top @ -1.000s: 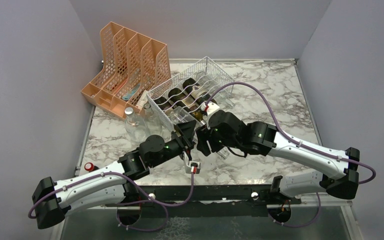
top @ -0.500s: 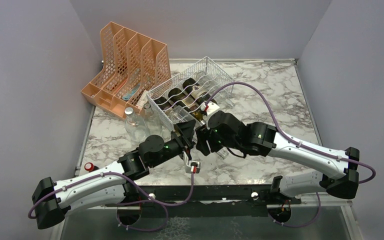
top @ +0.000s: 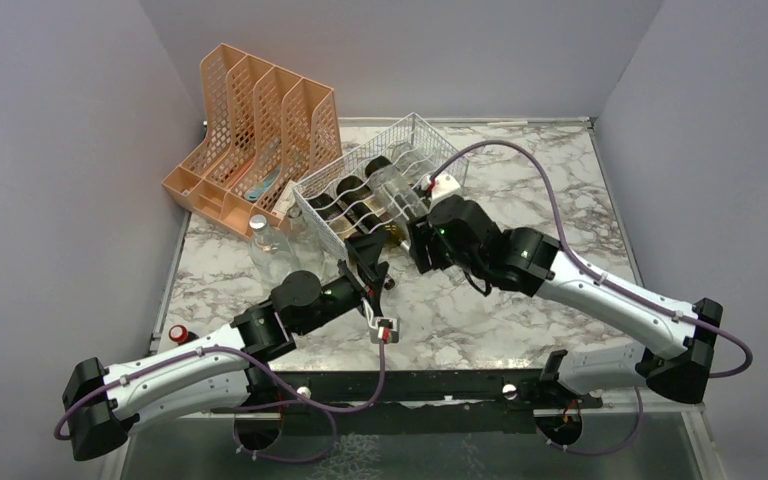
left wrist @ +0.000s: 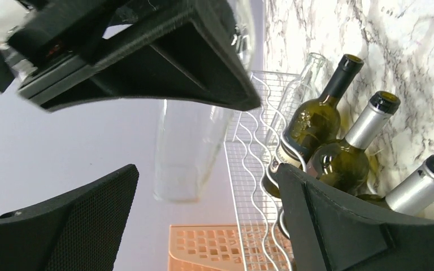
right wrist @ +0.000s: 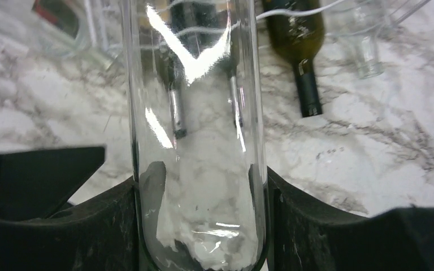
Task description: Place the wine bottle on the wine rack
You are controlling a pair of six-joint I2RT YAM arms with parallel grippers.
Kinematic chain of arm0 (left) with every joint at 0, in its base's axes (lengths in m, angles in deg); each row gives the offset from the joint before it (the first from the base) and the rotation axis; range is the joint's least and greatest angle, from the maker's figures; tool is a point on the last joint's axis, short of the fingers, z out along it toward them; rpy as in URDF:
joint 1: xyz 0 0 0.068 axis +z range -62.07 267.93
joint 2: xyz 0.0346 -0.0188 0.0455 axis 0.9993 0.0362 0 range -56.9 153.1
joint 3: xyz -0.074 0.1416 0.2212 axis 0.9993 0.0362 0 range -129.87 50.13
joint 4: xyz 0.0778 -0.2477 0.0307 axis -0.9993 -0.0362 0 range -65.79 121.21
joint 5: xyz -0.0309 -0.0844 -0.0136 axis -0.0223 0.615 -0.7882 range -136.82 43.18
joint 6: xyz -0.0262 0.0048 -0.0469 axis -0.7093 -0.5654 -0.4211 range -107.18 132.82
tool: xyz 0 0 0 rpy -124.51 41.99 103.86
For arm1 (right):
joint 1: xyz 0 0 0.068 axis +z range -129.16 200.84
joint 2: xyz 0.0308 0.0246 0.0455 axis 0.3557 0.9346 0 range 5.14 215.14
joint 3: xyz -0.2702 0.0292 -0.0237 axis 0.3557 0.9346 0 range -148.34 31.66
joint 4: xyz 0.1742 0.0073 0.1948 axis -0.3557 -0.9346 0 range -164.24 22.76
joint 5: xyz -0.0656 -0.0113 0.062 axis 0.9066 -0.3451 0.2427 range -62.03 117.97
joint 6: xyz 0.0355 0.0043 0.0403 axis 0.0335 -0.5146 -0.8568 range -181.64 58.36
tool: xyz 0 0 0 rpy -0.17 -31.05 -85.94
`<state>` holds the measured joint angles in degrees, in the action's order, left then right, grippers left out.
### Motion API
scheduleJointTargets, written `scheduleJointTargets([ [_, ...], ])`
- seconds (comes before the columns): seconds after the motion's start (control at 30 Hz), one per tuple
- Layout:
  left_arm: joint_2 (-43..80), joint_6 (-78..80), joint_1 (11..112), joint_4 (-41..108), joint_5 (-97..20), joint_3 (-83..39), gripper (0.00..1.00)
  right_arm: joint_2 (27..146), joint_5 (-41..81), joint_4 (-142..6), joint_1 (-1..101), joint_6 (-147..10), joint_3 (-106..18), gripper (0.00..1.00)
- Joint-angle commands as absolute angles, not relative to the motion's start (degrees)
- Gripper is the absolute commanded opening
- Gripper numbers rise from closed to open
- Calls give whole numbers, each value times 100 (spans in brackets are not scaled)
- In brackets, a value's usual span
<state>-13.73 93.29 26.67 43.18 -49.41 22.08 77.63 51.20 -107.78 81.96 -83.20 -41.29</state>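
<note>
My right gripper [right wrist: 200, 226] is shut on the neck end of a clear glass wine bottle [right wrist: 195, 113], which points away over the marble. In the top view that right gripper [top: 422, 240] sits at the near edge of the white wire wine rack [top: 385, 180], where several dark bottles [left wrist: 311, 124] lie in the wavy cradles. Just below the rack, my left gripper [top: 368, 262] stands open with nothing between its fingers. In the left wrist view the clear wine bottle [left wrist: 186, 152] hangs ahead of the open left gripper [left wrist: 206, 175], apart from both fingers.
An orange perforated file organizer [top: 255, 140] stands at the back left beside the rack. Clear glass bottles [top: 260, 245] stand upright left of the rack's near corner. A small red-capped item [top: 177, 333] is at the table's left front edge.
My left gripper went from partly open to wide open and drew back slightly. The right arm carried the clear bottle away from the table's middle, up toward the rack.
</note>
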Motion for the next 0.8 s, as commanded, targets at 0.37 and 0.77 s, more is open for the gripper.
scheduleJointTargets([
  [0.37,-547,4456,2649,4273,-6870,55,99,8909,3103,-8806,5399,-6939,-5017,1],
  [0.77,169,3084,3021,2841,-7711,-1230,99,10436,1765,-8667,4451,-6551,-6052,1],
])
